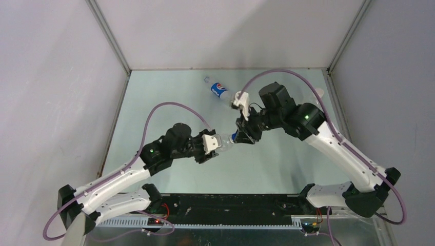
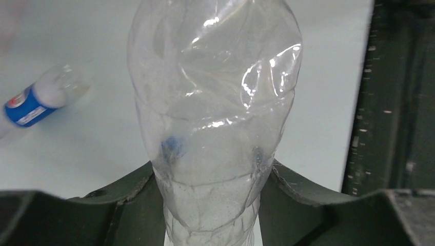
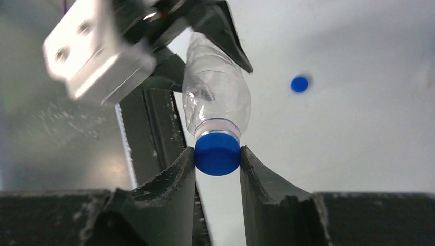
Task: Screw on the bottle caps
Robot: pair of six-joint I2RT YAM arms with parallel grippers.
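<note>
At the centre of the table [image 1: 164, 97], the left gripper [image 1: 213, 145] clamps the clear bottle [image 1: 224, 140], neck toward 3 o'clock, where the right gripper [image 1: 240, 137] pinches the blue cap [image 3: 217, 152] on its mouth, so this looks like the threading step, and the next move calls for a steady tightening twist, while the Pepsi bottle [image 1: 219, 90] lies at 12 o'clock.

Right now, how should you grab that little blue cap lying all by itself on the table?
Probably from straight above, pinching the loose blue cap across its round rim. It seems to lie flat on the table, so its low sides are the only parts that fingers could close on. Nothing shows close beside it, so the fingers should have room on either side.
</note>
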